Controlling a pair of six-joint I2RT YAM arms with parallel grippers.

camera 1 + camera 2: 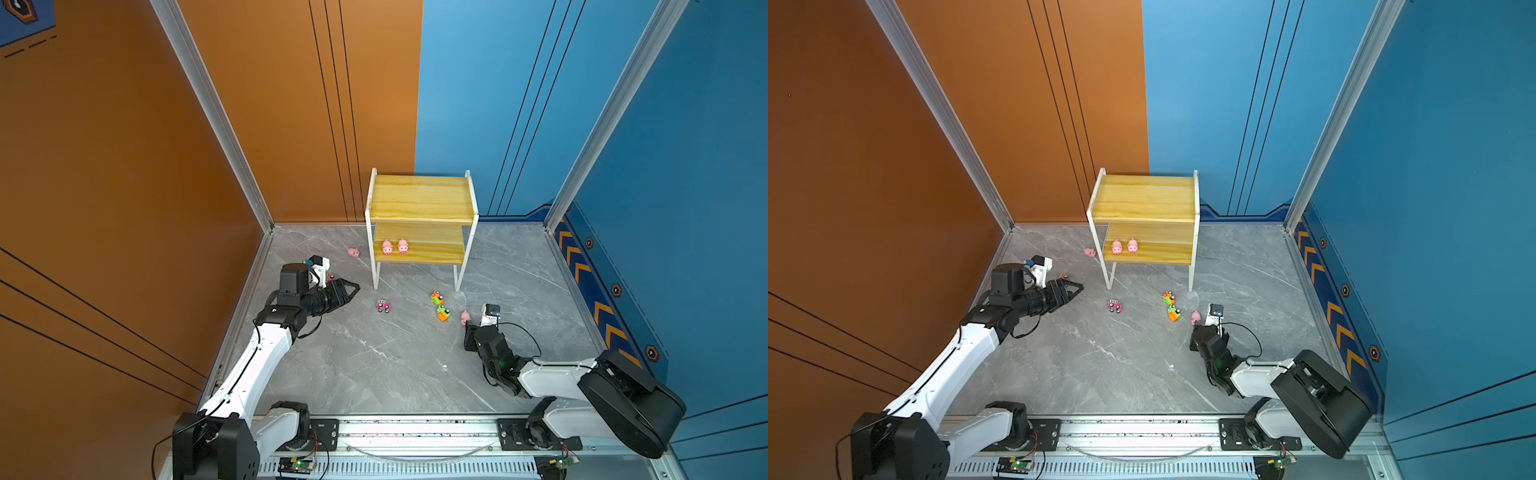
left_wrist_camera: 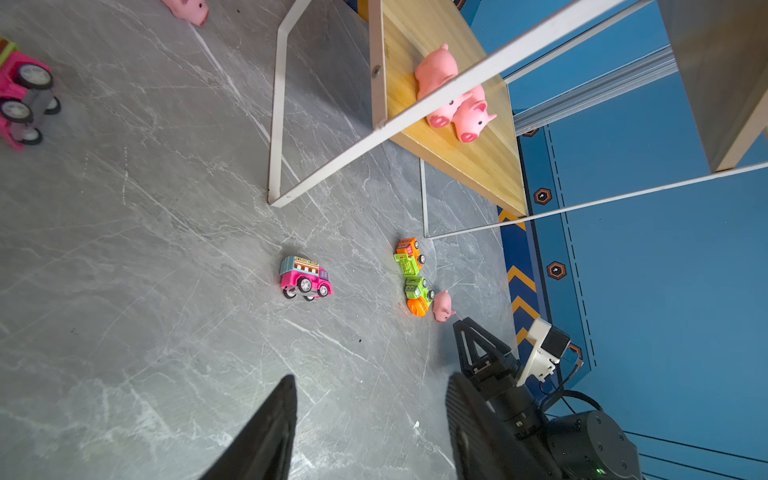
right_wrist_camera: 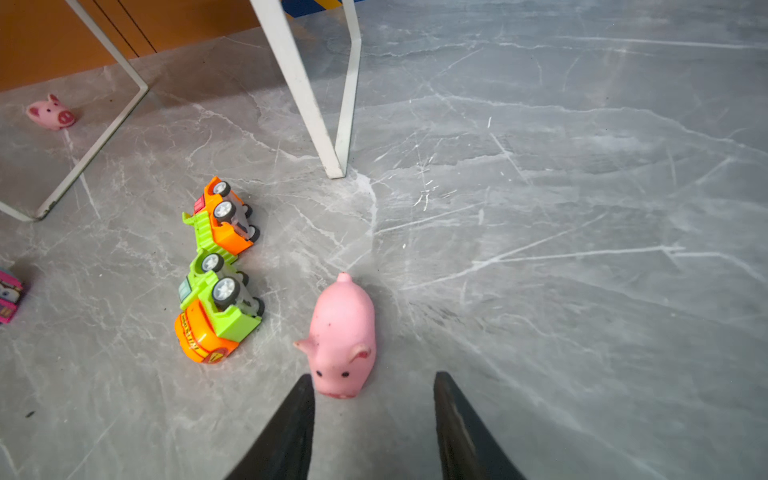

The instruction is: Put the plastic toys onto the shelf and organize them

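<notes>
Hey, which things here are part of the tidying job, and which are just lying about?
Part of the job: shelf; two pigs on its lower board; pig left of the shelf; pig beside the trucks; pink truck; dump truck; mixer truck; second pink car, far left.
Just there: nothing loose, only the front rail and wall panels.

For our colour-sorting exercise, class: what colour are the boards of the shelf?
Pale yellow wood with darker grain streaks; the shelf shows it best in a top view.
</notes>
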